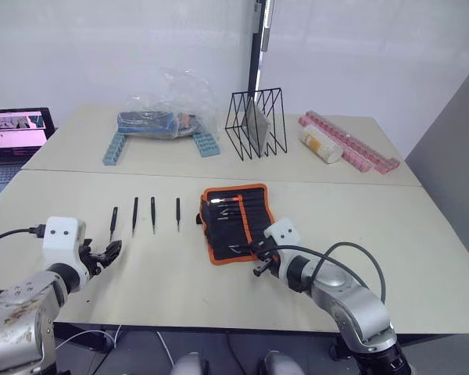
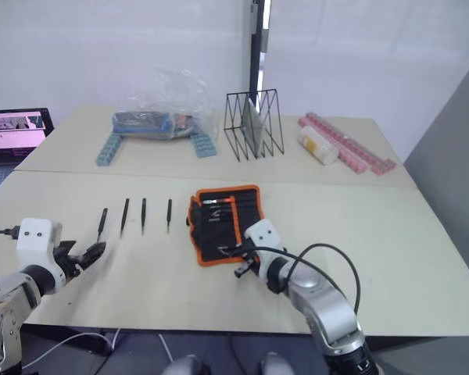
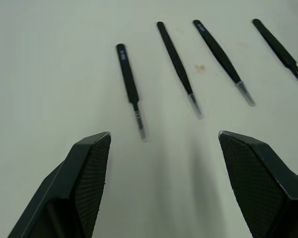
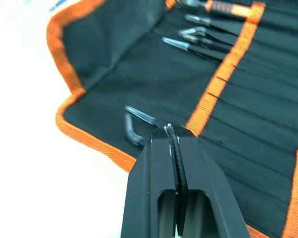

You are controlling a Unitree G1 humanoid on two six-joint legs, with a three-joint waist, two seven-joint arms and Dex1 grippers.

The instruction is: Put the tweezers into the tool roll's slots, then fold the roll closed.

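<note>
The right gripper (image 4: 171,130), fingers pressed together on nothing, was held at the near edge of the tool roll (image 1: 236,221), which lay unfolded with a few tools already seated in the slots (image 4: 248,148). The left gripper (image 3: 164,144) was spread wide, four tweezers (image 3: 179,64) lying loose just beyond its tips. Slotting was judged about half done, folding not yet reached.

We see the tool roll (image 1: 236,223) lying open on the tabletop (image 1: 422,258), with four tweezers (image 1: 134,216) in a row at its nine o'clock. Our right pincer (image 1: 257,262) sits at the roll's five o'clock edge, touching it. Our left pincer (image 1: 109,252) hangs just at six o'clock of the leftmost tweezer, fingers parted.
</note>
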